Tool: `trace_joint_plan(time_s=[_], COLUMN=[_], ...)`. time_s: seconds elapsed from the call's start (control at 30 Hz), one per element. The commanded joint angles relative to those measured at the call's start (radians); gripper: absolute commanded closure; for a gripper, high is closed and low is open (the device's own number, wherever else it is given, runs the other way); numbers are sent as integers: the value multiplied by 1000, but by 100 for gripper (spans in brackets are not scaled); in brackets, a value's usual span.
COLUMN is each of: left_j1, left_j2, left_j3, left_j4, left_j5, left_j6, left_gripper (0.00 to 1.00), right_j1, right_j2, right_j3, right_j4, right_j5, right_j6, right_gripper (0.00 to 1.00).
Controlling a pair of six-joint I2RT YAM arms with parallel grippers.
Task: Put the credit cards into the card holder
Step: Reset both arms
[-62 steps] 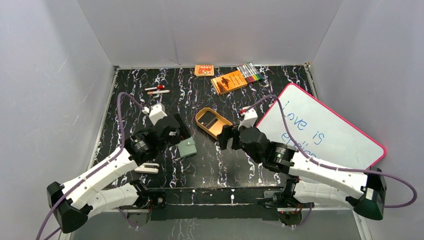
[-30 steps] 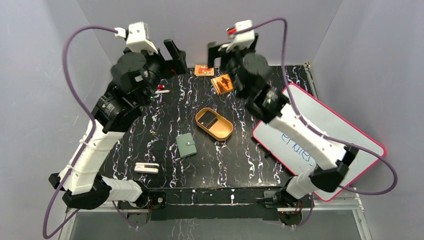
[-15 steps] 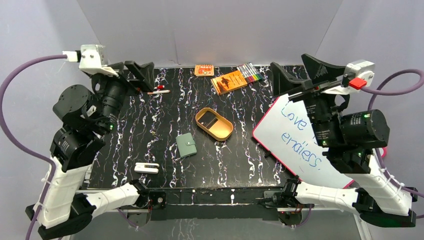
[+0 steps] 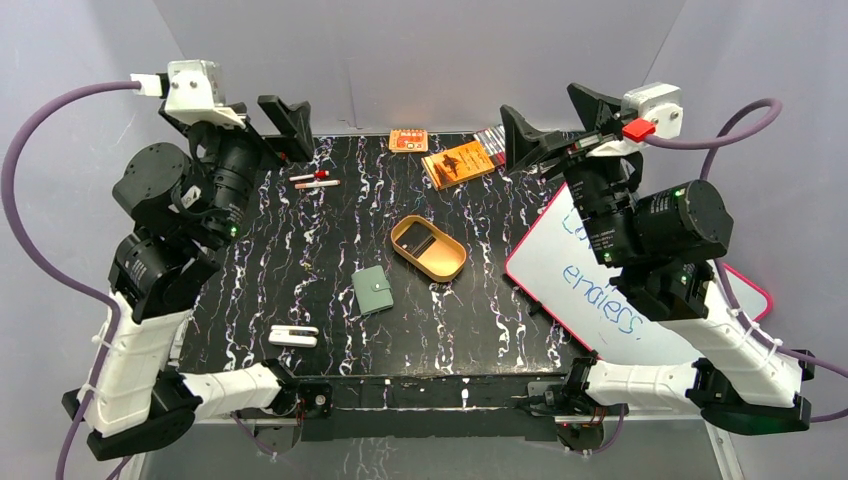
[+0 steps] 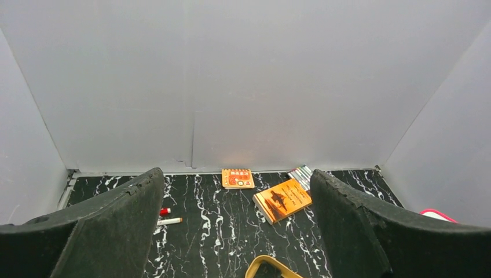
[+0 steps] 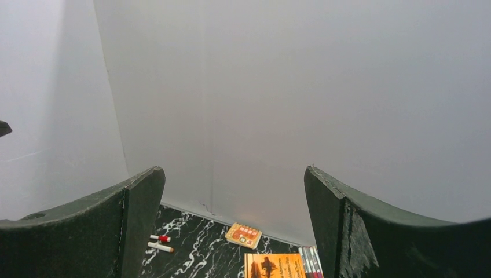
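Your left fingers (image 5: 110,226) and right fingers (image 6: 370,231) gape wide, empty. The sage-green card holder (image 4: 373,290) lies folded mid-way across the table (image 4: 300,250), near the tan oval tray (image 4: 442,272), which seemingly holds a flat dark card (image 4: 424,243).

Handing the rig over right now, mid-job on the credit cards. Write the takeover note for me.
Left gripper: open, empty, raised over the table's left side.
Right gripper: open, empty, raised over the whiteboard.
Card holder: closed, flat on the table, near-left of the tan oval tray, not touching.
Credit cards: a dark card lies in the tray; count unclear.
Done: nothing visible; holder's inside is hidden.
Left: open holder, lift cards from tray, slot them in.
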Motion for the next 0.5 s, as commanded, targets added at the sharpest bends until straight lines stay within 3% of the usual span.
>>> trace_joint_plan(time_s=[0.0,0.1,0.3,0.47], left_j1=[-6,-7,-6,-7], left_j2=[28,51,53,21], left_j3=[38,54,52,11], left_j4=[34,46,47,55], left_j5=[29,40,46,49], left_j6=[31,28,9,4], left_gripper=[7,7,7,7], right_j1=[1,1,3,3], right_j2=[-20,6,61,-31], right_j3=[29,9,7,-102], right_j4=[144,241,280,295], right_j5=[-42,-18,14,-145], right_j6=[-64,-96,-138,-43], right_gripper=[1,1,1,1])
